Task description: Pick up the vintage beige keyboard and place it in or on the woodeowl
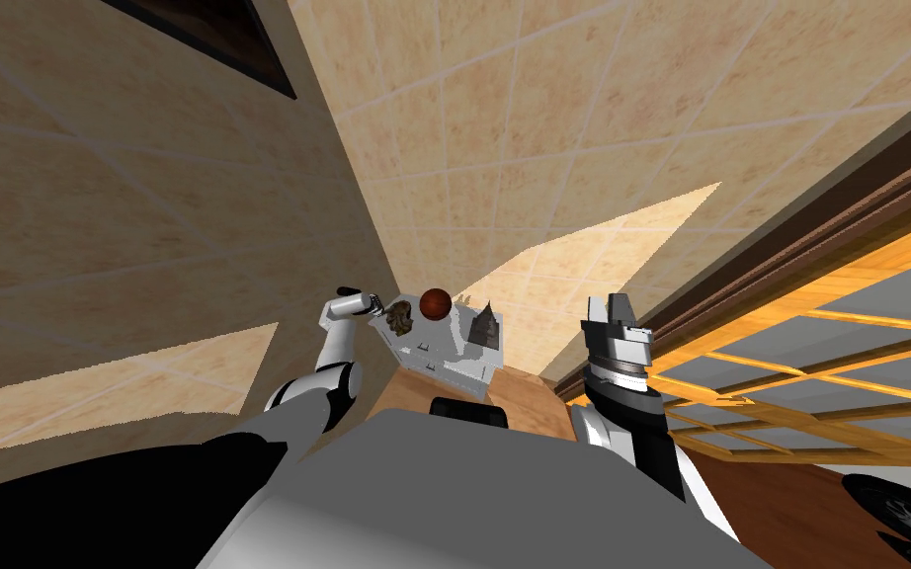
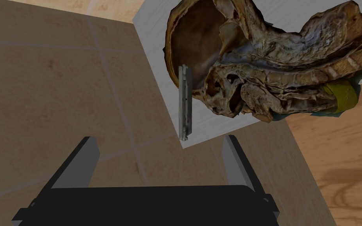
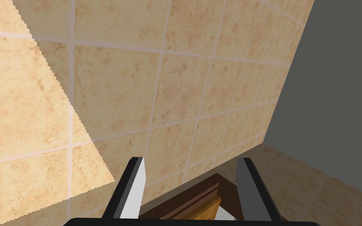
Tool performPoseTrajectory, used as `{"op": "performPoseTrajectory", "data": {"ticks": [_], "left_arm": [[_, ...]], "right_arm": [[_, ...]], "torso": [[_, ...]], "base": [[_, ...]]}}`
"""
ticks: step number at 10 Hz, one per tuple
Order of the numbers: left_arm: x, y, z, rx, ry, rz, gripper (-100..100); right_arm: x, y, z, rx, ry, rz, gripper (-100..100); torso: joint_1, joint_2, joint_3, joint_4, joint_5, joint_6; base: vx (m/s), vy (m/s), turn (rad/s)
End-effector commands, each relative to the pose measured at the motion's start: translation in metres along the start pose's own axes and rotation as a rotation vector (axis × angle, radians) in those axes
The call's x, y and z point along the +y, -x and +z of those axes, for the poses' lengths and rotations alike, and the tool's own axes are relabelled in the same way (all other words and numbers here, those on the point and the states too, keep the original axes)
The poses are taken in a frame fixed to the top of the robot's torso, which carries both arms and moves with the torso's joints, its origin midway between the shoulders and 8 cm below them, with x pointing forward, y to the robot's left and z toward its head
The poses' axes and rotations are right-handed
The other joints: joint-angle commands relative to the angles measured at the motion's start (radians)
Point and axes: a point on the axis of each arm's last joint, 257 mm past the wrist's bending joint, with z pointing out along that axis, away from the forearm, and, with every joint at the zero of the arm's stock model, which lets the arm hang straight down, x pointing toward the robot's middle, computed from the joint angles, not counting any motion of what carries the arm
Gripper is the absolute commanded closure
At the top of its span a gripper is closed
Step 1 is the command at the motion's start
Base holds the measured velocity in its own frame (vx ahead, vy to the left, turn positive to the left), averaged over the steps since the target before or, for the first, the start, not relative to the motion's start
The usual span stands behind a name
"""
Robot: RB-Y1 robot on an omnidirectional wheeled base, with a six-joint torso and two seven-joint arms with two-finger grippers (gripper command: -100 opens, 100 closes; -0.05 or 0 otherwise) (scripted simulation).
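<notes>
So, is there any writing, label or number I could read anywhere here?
None readable.
The brown lumpy thing and its yellow band bear no lettering.
The thin grey slab shows edge-on, so any marks on its face are hidden.
The tiled walls carry no signs.

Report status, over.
Left gripper open, short of white surface's corner. Thin grey slab, likely the keyboard, on edge by brown hollow lump, ungrasped. Right gripper open, raised aside. Nothing between left gripper and slab.
</notes>
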Motion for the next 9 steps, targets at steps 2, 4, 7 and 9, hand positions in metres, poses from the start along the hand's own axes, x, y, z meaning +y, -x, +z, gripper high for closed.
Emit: {"op": "performPoseTrajectory", "data": {"ticks": [2, 4, 7, 9], "left_arm": [[-0.0102, 0.0018, -0.0104, -0.003, 0.001, -0.001, -100], [-0.0077, 0.001, -0.0088, -0.002, 0.001, -0.001, 0], [-0.0076, 0.001, -0.0088, -0.002, 0.001, -0.001, 0], [-0.0076, 0.001, -0.0088, -0.002, 0.001, -0.001, 0]], "right_arm": [[0.0, 0.0, 0.0, 0.0, 0.0, 0.0, 0], [0.0, 0.0, 0.0, 0.0, 0.0, 0.0, 0], [0.0, 0.0, 0.0, 0.0, 0.0, 0.0, 0], [0.0, 0.0, 0.0, 0.0, 0.0, 0.0, 0]], "torso": [[0.0, 0.0, 0.0, 0.0, 0.0, 0.0], [0.0, 0.0, 0.0, 0.0, 0.0, 0.0], [0.001, 0.0, 0.0, 0.0, 0.0, 0.0], [0.001, 0.0, 0.0, 0.0, 0.0, 0.0]], "base": [[-0.001, -0.01, -0.011], [0.0, 0.0, 0.0], [0.0, 0.0, 0.0], [0.0, 0.0, 0.0]]}}
